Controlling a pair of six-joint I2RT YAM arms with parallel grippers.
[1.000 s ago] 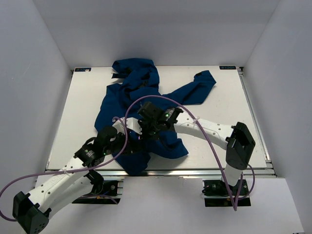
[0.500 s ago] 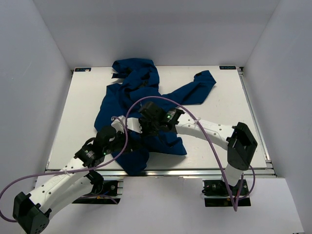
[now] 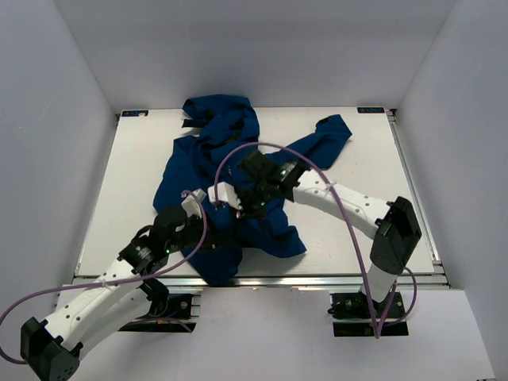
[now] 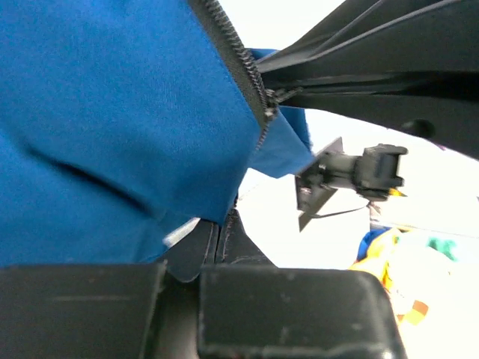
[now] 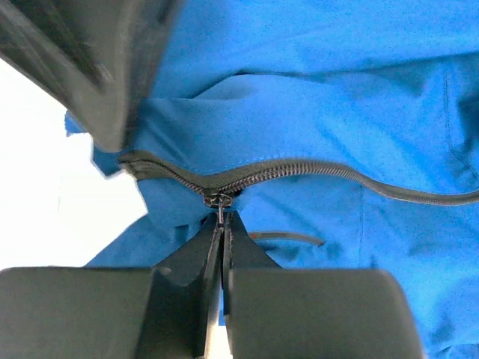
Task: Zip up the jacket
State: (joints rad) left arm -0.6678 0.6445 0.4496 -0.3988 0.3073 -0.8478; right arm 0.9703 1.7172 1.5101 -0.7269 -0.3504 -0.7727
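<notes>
The slider (image 5: 218, 200) may slip out of my right pincer (image 5: 222, 226), I think, because only the fingertips hold its small tab. It may also jam: the teeth (image 5: 314, 170) ahead of this pincer run in a curve over loose folds, and fabric could be drawn in. If my left pincer (image 4: 219, 233) loses the cloth, the track would go slack and my pull would only drag the jacket (image 3: 208, 163) over the table (image 3: 127, 182). My right pincer is fully closed, with the slider tab pinched at its tips. My left pincer is closed too, clamping a jacket edge near the teeth. The jacket lies crumpled under and beyond both pincers.
</notes>
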